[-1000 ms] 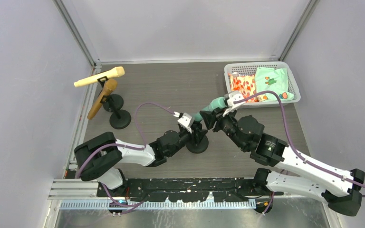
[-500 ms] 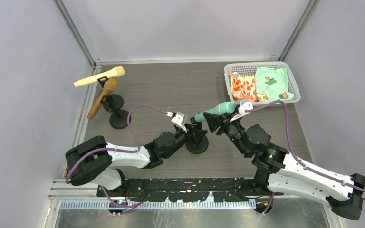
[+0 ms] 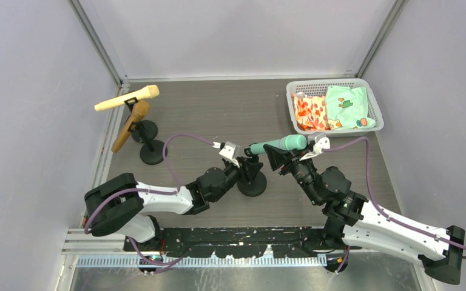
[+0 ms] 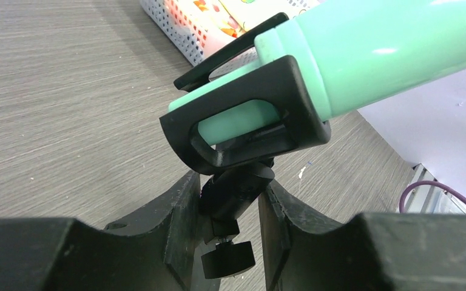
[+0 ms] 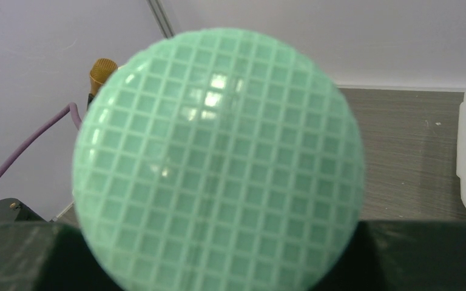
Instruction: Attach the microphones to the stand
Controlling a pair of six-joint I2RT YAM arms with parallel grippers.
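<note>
Landmark: all places below are given from the centre stand [image 3: 252, 182], whose round base sits on the table [image 3: 218, 109] in front of both arms.
Green microphone [image 3: 277, 145]: it lies nearly level in the black clip at the top of the centre stand. Its narrow tail ends inside the clip; its rounded head points right, away from the stand.
Clip detail: in the left wrist view you see the green microphone [image 4: 388, 54] sitting in the clip loop, with the thicker body on the far side of the loop.
Left gripper [image 3: 243, 165]: it is closed around the neck of the centre stand [image 4: 236, 188], just below the clip, one finger pressed against each side.
Right gripper [image 3: 277, 159]: it sits just right of the centre stand, at the head end of the green microphone. The gridded head [image 5: 218, 157] fills the right wrist view and hides most of the fingers [image 5: 24, 254], but they are closed on the microphone.
Cream microphone [image 3: 127, 98]: raised off the table, well to the left of the centre stand and farther back.
Brown microphone [image 3: 130, 124]: tilted, just below the cream one.
Basket [image 3: 364, 85]: well to the right of the centre stand and farther back, holding folded printed cloths [image 3: 310, 110].
</note>
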